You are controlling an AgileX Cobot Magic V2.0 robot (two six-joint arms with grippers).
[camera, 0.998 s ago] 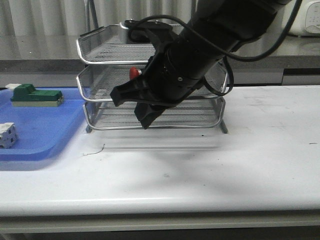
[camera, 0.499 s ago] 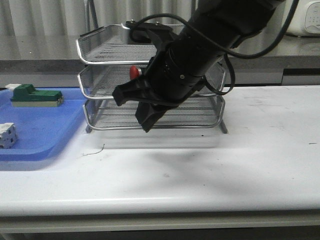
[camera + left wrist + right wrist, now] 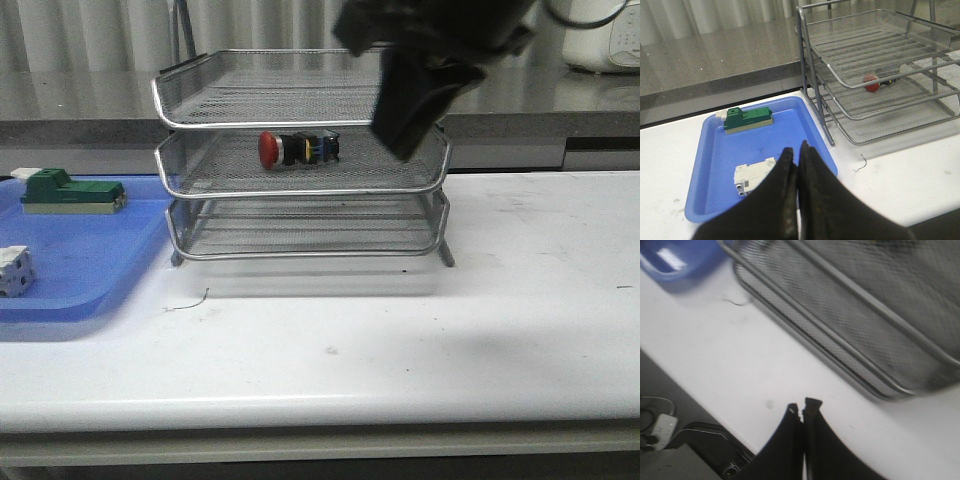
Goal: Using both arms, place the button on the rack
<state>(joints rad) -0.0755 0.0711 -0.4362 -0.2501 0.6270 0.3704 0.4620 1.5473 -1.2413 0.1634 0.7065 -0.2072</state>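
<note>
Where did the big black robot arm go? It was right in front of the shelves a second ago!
The right arm's end effector lifted up and away to the right, but is still in front of the upper right part of the three-tier silver wire-mesh rack. That uncovers the small red-capped push button lying on its side in the middle tray, held by nothing. The rack, button, blue tray, green block and white block stayed put.
</note>
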